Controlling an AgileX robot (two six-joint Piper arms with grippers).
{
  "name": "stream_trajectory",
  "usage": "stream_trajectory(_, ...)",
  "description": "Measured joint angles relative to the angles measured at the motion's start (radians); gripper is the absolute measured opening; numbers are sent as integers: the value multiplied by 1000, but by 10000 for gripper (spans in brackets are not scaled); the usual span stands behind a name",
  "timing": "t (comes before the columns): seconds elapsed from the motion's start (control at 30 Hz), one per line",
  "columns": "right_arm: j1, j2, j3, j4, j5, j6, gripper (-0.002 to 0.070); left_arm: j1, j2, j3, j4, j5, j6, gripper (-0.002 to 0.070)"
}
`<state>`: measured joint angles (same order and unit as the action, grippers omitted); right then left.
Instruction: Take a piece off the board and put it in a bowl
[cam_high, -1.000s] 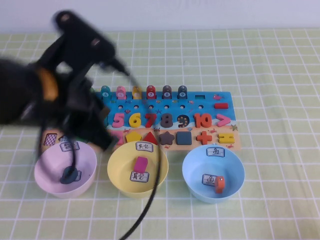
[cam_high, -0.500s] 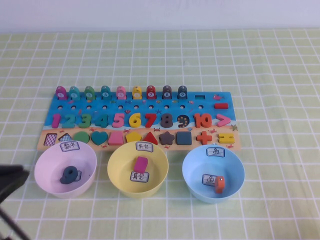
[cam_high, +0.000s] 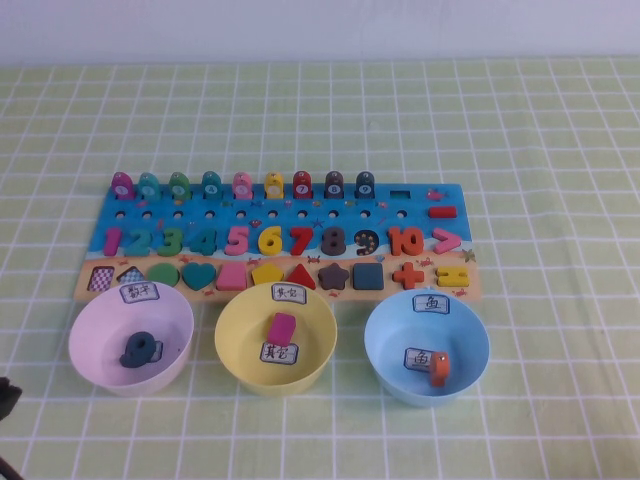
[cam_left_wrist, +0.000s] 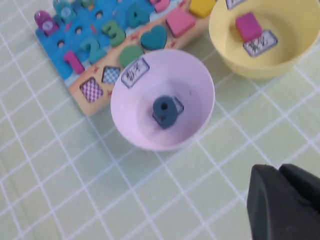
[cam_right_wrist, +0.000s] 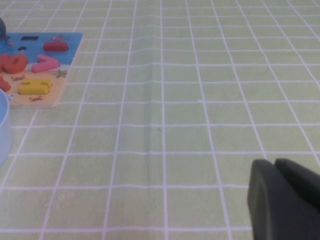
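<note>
The magenta piece lies flat inside the pale yellow bowl, above one of its white labels; it also shows in the left wrist view. The blue-and-tan board lies behind the three bowls. My left gripper is shut and empty, above the tablecloth in front of the pink bowl and apart from it. Only a dark bit of the left arm shows at the high view's lower left edge. My right gripper is shut and empty, over the cloth to the right of the board.
The pink bowl holds a dark blue number piece. The light blue bowl holds an orange piece. A green checked cloth covers the table.
My left arm has drawn back from above the board and pink bowl to the lower left, almost leaving the high view. The magenta piece has stayed in the yellow bowl.
</note>
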<state>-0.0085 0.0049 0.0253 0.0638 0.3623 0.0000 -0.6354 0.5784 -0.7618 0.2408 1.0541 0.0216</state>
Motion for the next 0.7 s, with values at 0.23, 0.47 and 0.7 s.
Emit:
stream_trajectory(0.23,0,0,0,0,0,0,-17,99,-178,315,31,-529,-22,-3)
stream_trajectory(0.47,0,0,0,0,0,0,-17,320,-359,609,-44,-913,-7,-3)
stream_trajectory(0.7,0,0,0,0,0,0,-17,488,-511,723,-78,-933,-7,-3)
